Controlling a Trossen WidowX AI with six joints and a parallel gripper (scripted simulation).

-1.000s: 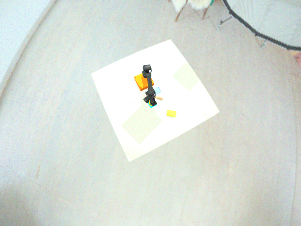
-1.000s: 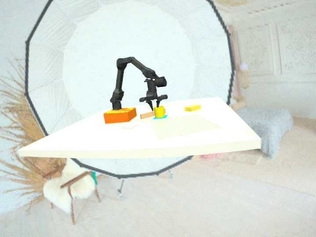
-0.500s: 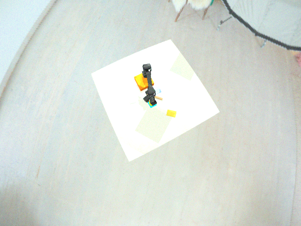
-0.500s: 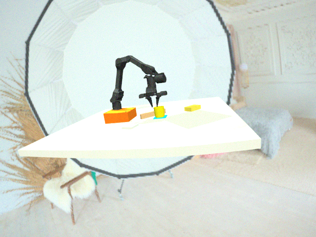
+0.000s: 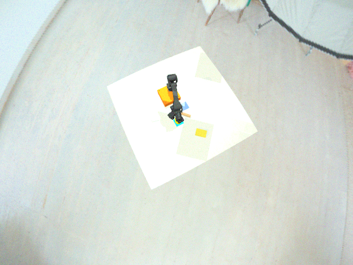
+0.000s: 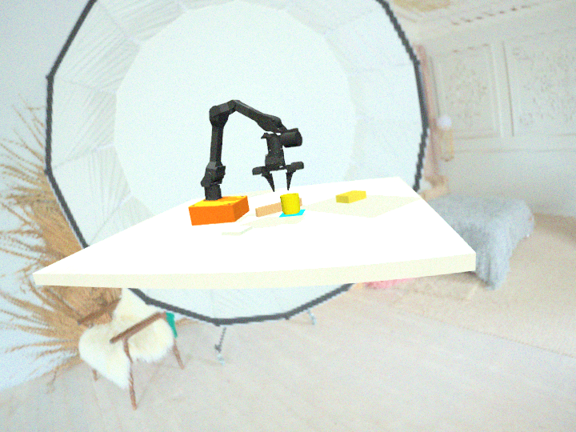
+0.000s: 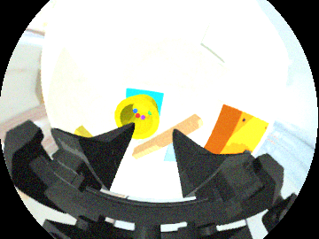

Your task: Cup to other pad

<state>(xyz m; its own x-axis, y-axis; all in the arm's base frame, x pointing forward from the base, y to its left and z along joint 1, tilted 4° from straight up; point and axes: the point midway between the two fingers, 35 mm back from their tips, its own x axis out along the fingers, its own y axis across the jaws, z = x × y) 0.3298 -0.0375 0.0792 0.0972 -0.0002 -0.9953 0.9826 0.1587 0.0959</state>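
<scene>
1. The yellow cup [image 6: 290, 203] stands upright on the cyan pad [image 6: 298, 213], which lies on the white surface [image 6: 278, 250].
2. In the wrist view the cup [image 7: 137, 116] shows its open mouth, with several small coloured marbles [image 7: 141, 115] lying inside on its bottom.
3. The gripper [image 6: 278, 185] hangs above the cup, clear of its rim; its fingers [image 6: 269, 180] are spread apart and hold nothing.
4. In the wrist view the two dark fingertips point toward the cup, one just overlapping its rim in the picture, the other off to its side.
5. A tan wooden block [image 6: 267, 210] lies flat just beside the cup, on the side toward the orange base [image 6: 218, 209] that carries the arm.
6. A yellow block [image 6: 350, 196] lies well apart from the cup, on the side away from the orange base, on a pale patch of the surface.
7. In the top view the arm hides most of the cup; only a sliver of the cyan pad [image 5: 177, 123] shows at the gripper [image 5: 177, 117], and a blue patch [image 5: 186, 106] lies near it beside the arm.
</scene>
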